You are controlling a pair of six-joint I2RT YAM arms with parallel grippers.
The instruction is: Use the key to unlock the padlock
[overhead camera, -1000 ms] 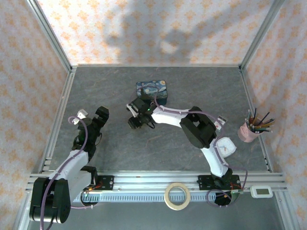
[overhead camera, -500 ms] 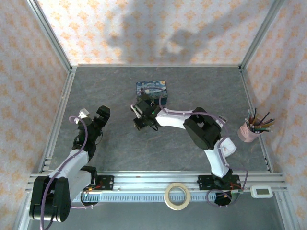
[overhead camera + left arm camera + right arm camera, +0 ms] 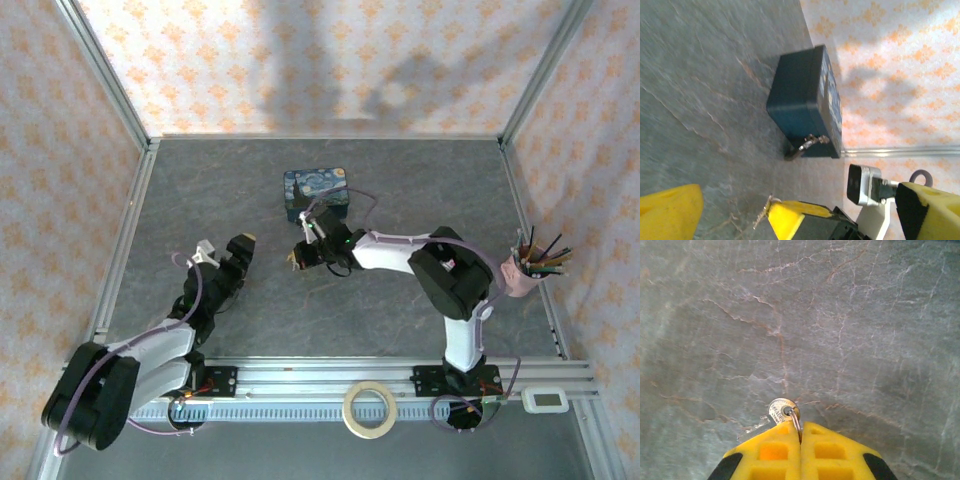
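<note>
Nearest you, well in front of the blue tin (image 3: 316, 192), an aluminium rail (image 3: 300, 375) runs along the table's near edge. A roll of tape (image 3: 347, 408) lies on it, and a small white device (image 3: 547, 400) sits off to the right.

The table (image 3: 840, 315) is dark grey like slate, crossed by pale and rust-coloured veins.

Your left gripper (image 3: 240, 248) hangs low in front of the tin and to its left. Its yellow fingers (image 3: 665, 212) are spread wide with nothing between them.

Your right gripper (image 3: 801, 435) is just in front of the tin. Its two yellow tips are pressed together on the ring of the key (image 3: 781, 410). The key's round head sticks out past the tips, just above the stone.

The padlock (image 3: 799, 148) hangs from the clasp on the tin's near wall, touching it, with its thin shackle against the box. You cannot tell whether the shackle is clasped.

A pink cup of pencils (image 3: 515, 278) stands well to the right of the tin.

Behind the tin, metal posts frame walls (image 3: 330, 60) papered in pale pink with orange flowers. Soft shadows of the arms fall on the back wall.
</note>
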